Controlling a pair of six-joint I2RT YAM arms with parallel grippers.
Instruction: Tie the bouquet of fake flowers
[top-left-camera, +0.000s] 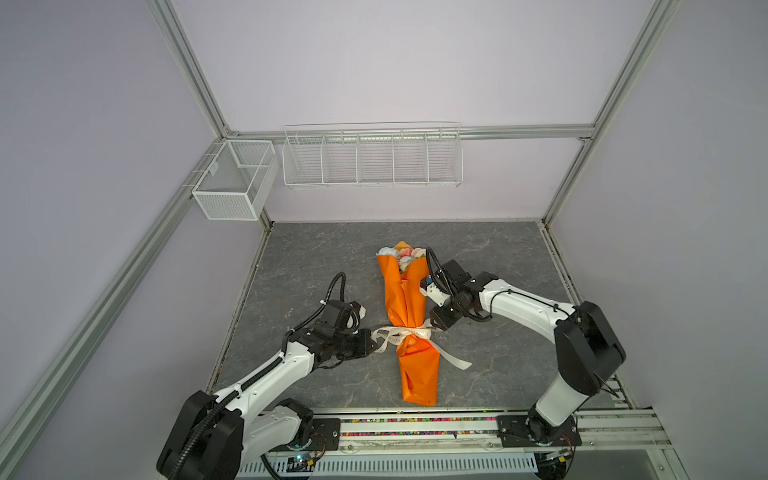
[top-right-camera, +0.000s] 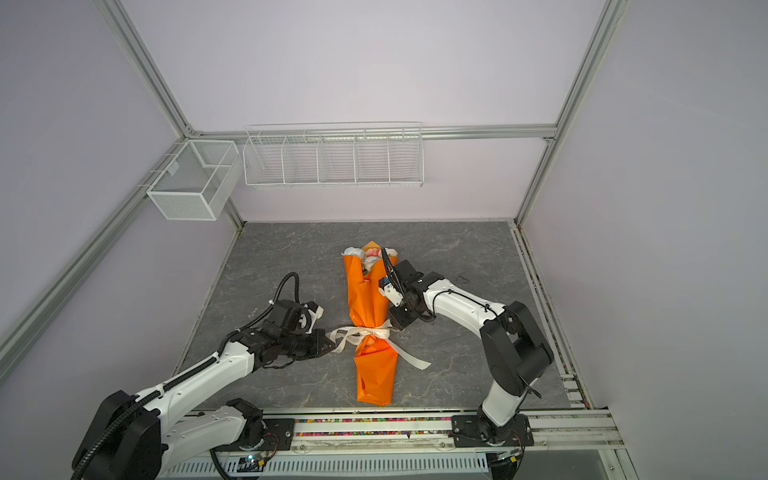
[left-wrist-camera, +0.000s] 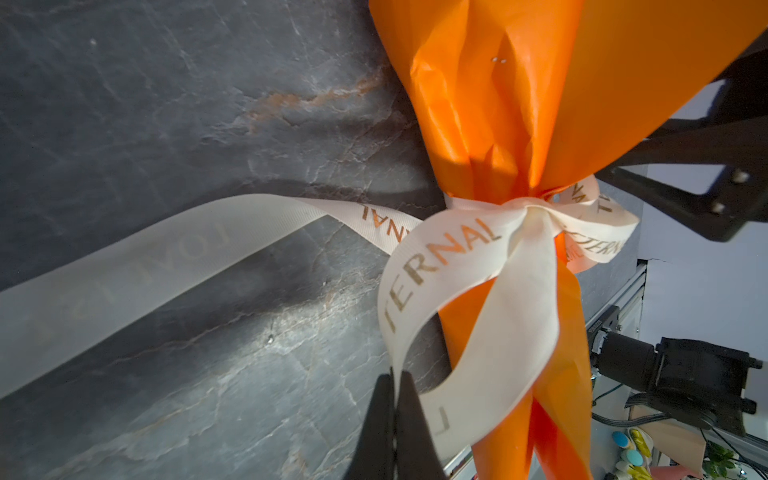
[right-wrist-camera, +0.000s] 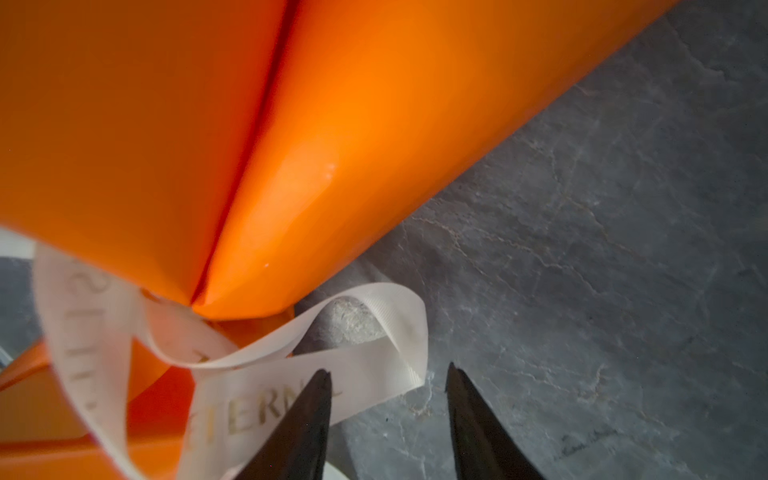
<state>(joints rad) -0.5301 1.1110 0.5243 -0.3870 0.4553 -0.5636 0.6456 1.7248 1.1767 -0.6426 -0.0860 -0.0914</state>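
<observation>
The bouquet of fake flowers lies lengthwise mid-table, rolled in orange paper, with pale blooms showing at its far end. A cream printed ribbon is knotted in a bow around the narrow waist. My left gripper is shut on the bow's left loop. My right gripper stands open beside the right loop. That loop lies against one fingertip and is not clamped.
One ribbon tail trails toward the front right, and another runs across the grey stone tabletop. A white wire rack hangs on the back wall and a mesh box on the left wall. The arms' rail runs along the front edge.
</observation>
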